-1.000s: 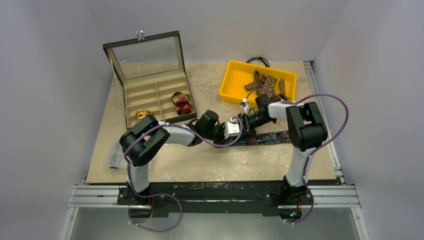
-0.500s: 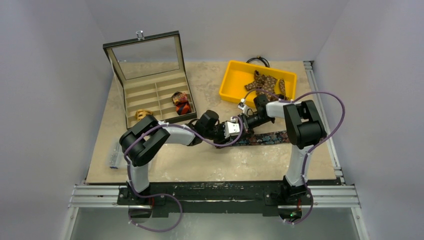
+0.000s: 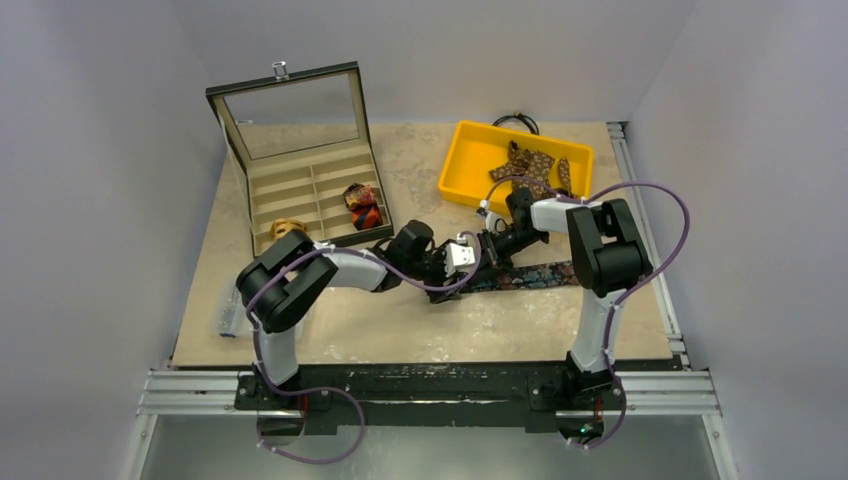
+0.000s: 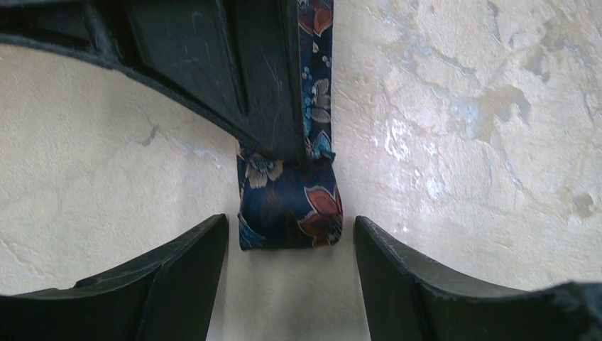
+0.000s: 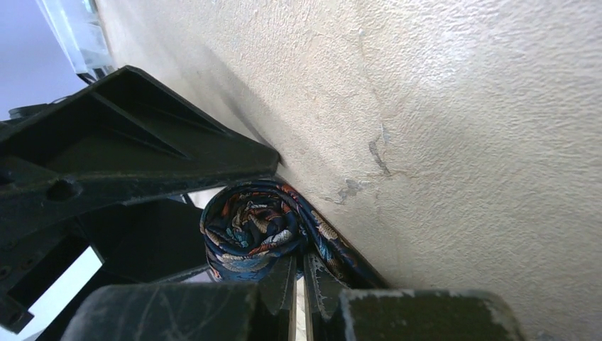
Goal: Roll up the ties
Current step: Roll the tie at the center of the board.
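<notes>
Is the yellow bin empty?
No, a brown patterned tie lies inside the bin in the top view.

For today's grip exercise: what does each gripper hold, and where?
Right gripper pinches the tie at its rolled end. Left gripper, open astride it, holds nothing.

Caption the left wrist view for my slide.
Open left gripper flanks the rolled end of the navy floral tie on the table, with the shut right gripper at the roll.
</notes>
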